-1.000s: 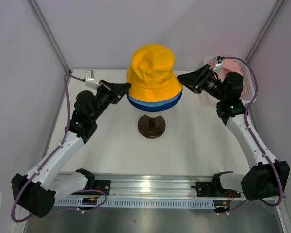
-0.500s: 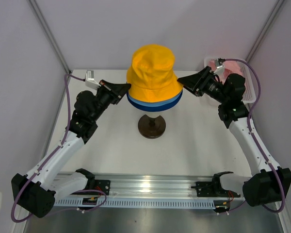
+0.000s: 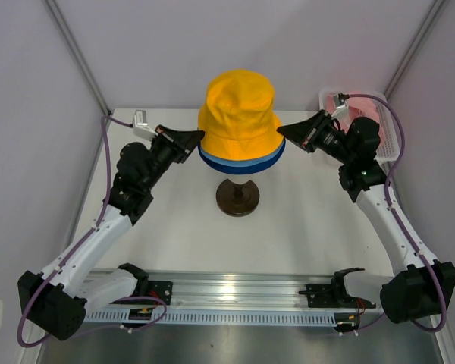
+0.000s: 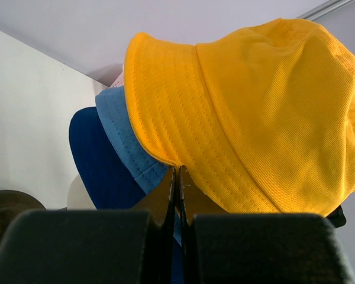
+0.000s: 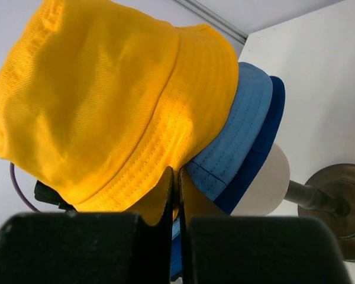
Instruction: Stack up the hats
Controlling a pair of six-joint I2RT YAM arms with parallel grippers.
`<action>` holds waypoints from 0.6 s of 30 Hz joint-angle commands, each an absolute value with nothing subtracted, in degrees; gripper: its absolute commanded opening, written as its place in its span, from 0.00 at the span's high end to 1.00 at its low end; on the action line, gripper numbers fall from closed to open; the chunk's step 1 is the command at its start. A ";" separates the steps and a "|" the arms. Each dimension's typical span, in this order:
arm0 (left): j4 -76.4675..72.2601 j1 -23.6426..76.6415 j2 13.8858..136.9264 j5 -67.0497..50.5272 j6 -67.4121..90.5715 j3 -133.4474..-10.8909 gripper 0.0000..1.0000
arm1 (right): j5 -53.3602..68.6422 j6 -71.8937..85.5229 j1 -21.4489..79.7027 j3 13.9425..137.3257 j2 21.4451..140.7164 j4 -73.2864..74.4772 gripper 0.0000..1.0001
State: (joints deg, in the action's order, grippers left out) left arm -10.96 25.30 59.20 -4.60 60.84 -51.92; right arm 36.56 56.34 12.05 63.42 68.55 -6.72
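Observation:
The yellow-orange hat (image 3: 239, 106) sits on top of the light blue hat (image 3: 239, 161) and the dark blue hat (image 3: 241, 170), all stacked on the cream mannequin head. My left gripper (image 3: 201, 136) is shut on the yellow hat's brim at its left edge. My right gripper (image 3: 280, 131) is shut on the brim at its right edge. In the left wrist view the left gripper (image 4: 177, 171) pinches the yellow hat (image 4: 254, 106) above the light blue hat (image 4: 121, 130) and the dark blue hat (image 4: 97, 160). The right wrist view shows the right gripper (image 5: 176, 171) on the yellow hat (image 5: 106, 94). The pink hat (image 3: 362, 112) lies in the basket.
The mannequin head (image 5: 263, 183) stands on a thin post with a dark round base (image 3: 237, 197) at mid-table. A white mesh basket (image 3: 394, 144) stands at the back right, behind my right arm. Grey walls close in the back and both sides.
My right gripper has moved slightly left and down along the brim's right edge, and its arm has shifted but is still in front of the basket. The left arm and the hats have not moved.

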 commanded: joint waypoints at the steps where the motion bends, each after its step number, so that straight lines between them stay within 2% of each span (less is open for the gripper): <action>1: -7.56 26.37 58.19 -4.05 58.01 -50.19 0.99 | 33.76 51.78 13.18 61.35 67.50 -3.88 1.00; 9: -3.96 26.28 53.97 -3.08 54.68 -44.30 0.99 | 31.47 48.61 13.53 55.20 66.89 -0.27 1.00; 18: -1.76 26.28 54.05 -4.57 50.01 -45.70 0.98 | 30.24 44.13 13.80 57.30 66.27 3.51 0.98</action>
